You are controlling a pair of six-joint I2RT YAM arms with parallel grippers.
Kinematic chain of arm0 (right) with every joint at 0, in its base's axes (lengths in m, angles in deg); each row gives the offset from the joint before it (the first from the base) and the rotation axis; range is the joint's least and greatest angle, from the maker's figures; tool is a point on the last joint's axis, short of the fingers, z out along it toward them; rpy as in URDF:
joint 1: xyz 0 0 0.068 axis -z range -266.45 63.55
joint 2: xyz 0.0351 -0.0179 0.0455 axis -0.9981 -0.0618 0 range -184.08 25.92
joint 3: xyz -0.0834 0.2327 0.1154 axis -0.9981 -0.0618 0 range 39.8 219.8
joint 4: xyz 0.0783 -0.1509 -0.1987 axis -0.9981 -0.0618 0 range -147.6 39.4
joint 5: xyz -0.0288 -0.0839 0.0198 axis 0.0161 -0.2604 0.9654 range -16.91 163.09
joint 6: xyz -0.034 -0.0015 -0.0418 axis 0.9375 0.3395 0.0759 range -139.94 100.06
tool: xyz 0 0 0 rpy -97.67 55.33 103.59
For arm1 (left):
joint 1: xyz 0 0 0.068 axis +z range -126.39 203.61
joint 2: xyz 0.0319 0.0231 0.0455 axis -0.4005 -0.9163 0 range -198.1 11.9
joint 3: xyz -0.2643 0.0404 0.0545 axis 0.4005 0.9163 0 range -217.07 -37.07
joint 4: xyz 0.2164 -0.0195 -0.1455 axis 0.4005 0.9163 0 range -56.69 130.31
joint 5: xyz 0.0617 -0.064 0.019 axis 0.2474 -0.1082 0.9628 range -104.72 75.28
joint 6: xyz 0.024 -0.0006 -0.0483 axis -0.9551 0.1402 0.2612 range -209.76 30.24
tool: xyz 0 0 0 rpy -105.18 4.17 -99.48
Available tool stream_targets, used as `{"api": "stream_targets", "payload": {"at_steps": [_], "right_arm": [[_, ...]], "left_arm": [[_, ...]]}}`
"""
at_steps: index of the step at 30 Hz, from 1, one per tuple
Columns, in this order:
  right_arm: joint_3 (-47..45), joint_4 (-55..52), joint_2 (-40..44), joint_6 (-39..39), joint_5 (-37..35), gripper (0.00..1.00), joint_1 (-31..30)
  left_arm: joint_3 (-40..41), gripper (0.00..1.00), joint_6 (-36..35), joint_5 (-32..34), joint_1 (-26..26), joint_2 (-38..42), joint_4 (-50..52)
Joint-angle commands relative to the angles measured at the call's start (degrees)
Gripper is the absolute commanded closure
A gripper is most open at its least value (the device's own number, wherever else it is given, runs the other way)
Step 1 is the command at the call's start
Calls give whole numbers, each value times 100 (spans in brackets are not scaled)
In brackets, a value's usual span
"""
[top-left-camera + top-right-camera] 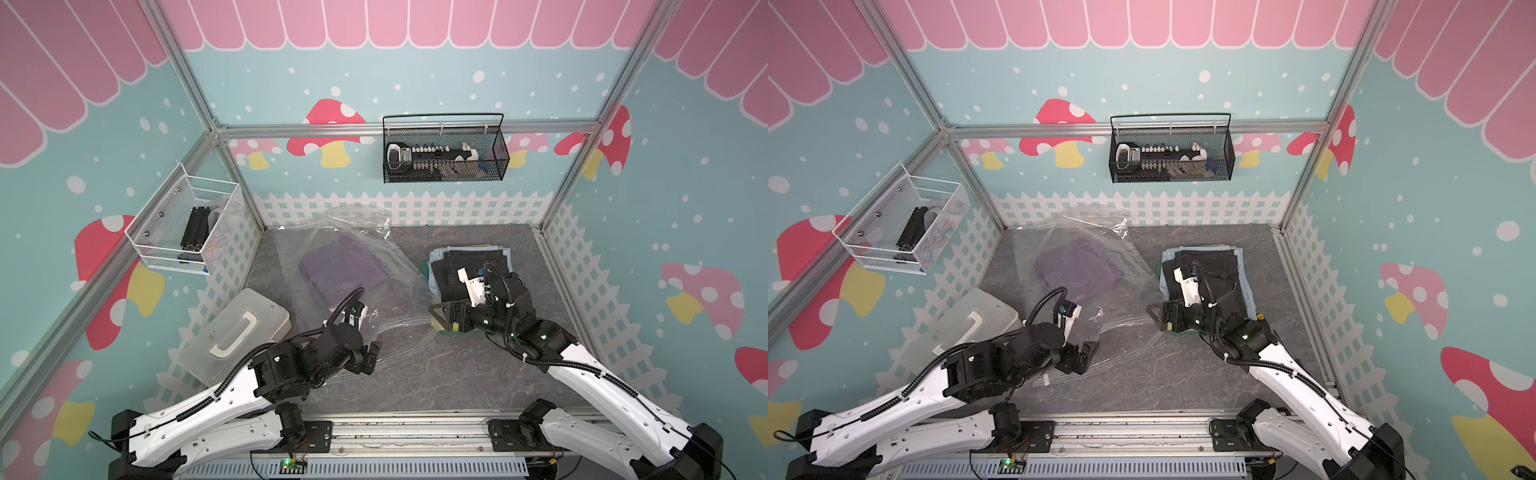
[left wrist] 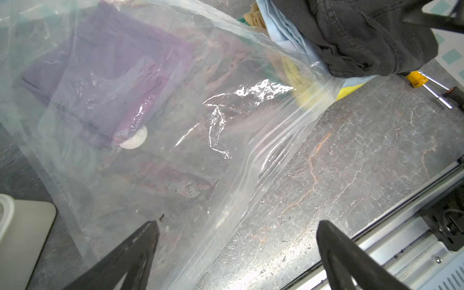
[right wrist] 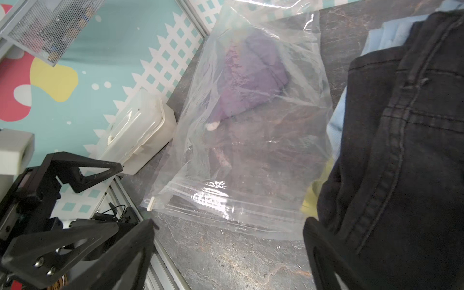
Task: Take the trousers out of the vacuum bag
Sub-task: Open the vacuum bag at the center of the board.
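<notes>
In both top views the purple trousers [image 1: 343, 270] lie centre-frame inside the vacuum bag [image 1: 374, 299], straight beyond the nearer left gripper [image 1: 370, 355]. Left wrist view: jaws spread and empty at the bag's mouth. Right wrist view: the right gripper [image 3: 228, 223] is spread and empty beside the pile [image 3: 401, 150].

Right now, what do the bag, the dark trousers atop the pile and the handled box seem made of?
Vacuum bag: thin clear plastic film, glossy; it crinkles and glints.
Dark trousers: probably denim, matte; heavy double-stitched seams show.
Box: seemingly hard translucent plastic, frosted; rounded moulded corners, white handle.
</notes>
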Motion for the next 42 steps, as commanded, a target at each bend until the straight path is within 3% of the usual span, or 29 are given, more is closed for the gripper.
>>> {"api": "stream_targets", "payload": {"at_steps": [1, 11, 34, 42], "right_arm": [[-128, 308, -1, -123, -204, 1, -253], [-204, 365, 242, -68, -636, 1, -802], [-825, 941, 401, 110, -556, 1, -846], [-823, 1133, 235, -37, -458, 1, -855]], "left_arm": [[226, 1, 277, 207, -52, 162, 311], [326, 1, 394, 441, -64, 28, 361], [458, 1, 549, 776, -307, -50, 330], [498, 1, 986, 1156, -509, 93, 609]]}}
